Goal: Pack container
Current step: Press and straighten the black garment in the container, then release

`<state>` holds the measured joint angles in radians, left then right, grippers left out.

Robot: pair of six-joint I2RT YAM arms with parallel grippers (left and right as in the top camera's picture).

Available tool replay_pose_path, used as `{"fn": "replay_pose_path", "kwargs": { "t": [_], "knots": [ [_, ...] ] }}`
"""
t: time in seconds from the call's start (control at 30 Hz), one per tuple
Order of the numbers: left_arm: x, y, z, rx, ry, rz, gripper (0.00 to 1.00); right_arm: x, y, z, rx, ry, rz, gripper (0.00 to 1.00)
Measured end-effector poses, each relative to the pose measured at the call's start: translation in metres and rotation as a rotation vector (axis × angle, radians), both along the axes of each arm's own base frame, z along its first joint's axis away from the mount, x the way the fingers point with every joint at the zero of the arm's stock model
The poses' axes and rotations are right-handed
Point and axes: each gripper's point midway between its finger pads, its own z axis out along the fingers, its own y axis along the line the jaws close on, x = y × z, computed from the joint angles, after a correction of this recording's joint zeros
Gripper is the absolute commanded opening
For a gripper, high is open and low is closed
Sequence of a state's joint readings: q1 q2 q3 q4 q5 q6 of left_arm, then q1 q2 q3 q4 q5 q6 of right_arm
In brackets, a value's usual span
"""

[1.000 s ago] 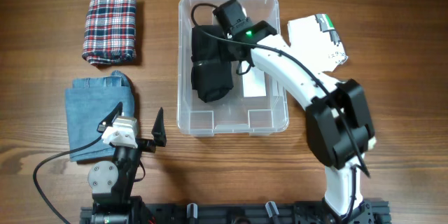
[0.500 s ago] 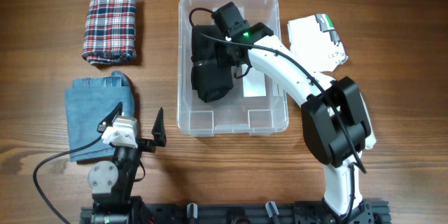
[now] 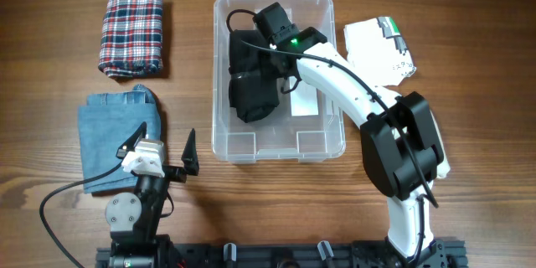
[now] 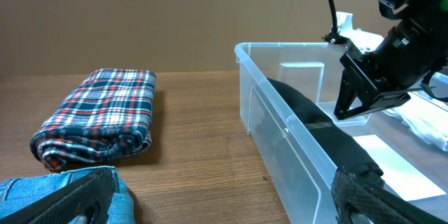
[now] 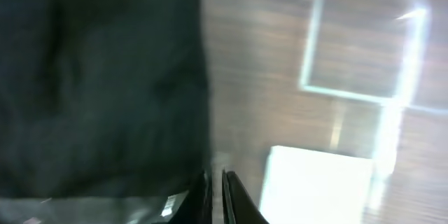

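The right tool (image 5: 215, 182) is down inside the container (image 3: 219, 117), its jaws closed flat together with nothing visibly pinched between them. Its tips sit just at the right edge of a black folded garment (image 3: 251, 92) that lies along the container's left half; whether they touch the fabric cannot be told. Just right of the tips, on the container's base, is a white label (image 3: 303, 100), blank as far as these views show.

The container stands at the middle of the counter, its long axis running away from the robot. Just beyond its right wall lies a white item (image 3: 377, 50) with a green tag and small print too fine to read; the right arm is the nearer one to it.

The left tool (image 3: 161, 146) hangs wide open and empty near the robot's base. The container lies to its right. Just beside this tool is a folded pair of jeans (image 3: 113, 138), and farther out a folded plaid cloth (image 3: 132, 32), both unpacked and both likely the left arm's to fetch.
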<state>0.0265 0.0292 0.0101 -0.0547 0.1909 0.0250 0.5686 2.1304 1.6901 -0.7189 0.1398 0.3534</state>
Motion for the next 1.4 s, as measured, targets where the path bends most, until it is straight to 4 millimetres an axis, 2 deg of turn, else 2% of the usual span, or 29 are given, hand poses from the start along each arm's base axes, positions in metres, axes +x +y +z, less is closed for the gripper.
{"fn": "replay_pose_path", "kwargs": {
  "t": [0.17, 0.43, 0.8, 0.97, 1.23, 1.4],
  "knots": [
    [0.000, 0.000, 0.000, 0.000, 0.000, 0.000, 1.00, 0.003, -0.014, 0.000, -0.059, -0.012, -0.012, 0.06],
    [0.000, 0.000, 0.000, 0.000, 0.000, 0.000, 1.00, 0.000, -0.013, -0.008, -0.052, -0.002, -0.008, 0.06],
    [0.000, 0.000, 0.000, 0.000, 0.000, 0.000, 1.00, -0.008, -0.003, -0.021, 0.004, 0.044, 0.018, 0.07],
    [0.000, 0.000, 0.000, 0.000, 0.000, 0.000, 1.00, -0.010, 0.010, -0.020, 0.067, 0.061, 0.045, 0.07],
    [0.000, 0.000, 0.000, 0.000, 0.001, 0.000, 1.00, -0.013, 0.016, -0.020, 0.112, 0.082, 0.033, 0.07],
    [0.000, 0.000, -0.001, 0.000, 0.006, 0.000, 1.00, -0.013, 0.016, -0.019, 0.125, 0.087, 0.008, 0.17]
  ]
}}
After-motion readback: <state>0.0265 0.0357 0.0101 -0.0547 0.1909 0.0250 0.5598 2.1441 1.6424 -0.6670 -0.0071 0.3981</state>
